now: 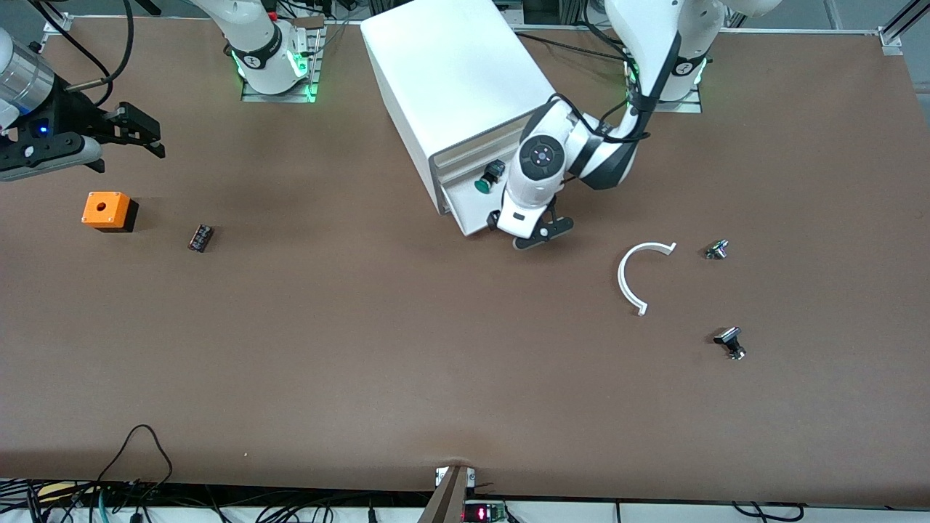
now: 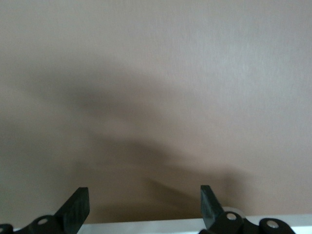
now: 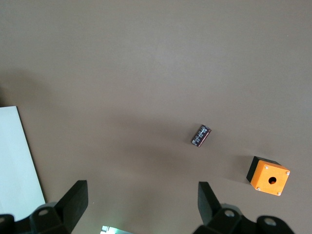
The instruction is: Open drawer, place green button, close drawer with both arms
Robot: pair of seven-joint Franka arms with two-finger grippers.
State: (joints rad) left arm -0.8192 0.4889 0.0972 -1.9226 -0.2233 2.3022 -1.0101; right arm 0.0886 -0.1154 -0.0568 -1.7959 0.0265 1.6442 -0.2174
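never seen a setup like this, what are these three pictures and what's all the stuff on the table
Two white robot arms work at a brown table. The big picture looks down from across the table; the other two come from cameras on each arm's wrist. The left end effector is open and empty, at the front of the open bottom drawer of a white cabinet. The green button lies in that drawer. The right end effector waits open above the table, holding nothing. Also on the table: an orange box, a small dark part, a white curved piece and two small buttons.

White jointed arms (image 1: 639,43), dark joint rings, black cables, green-lit bases.
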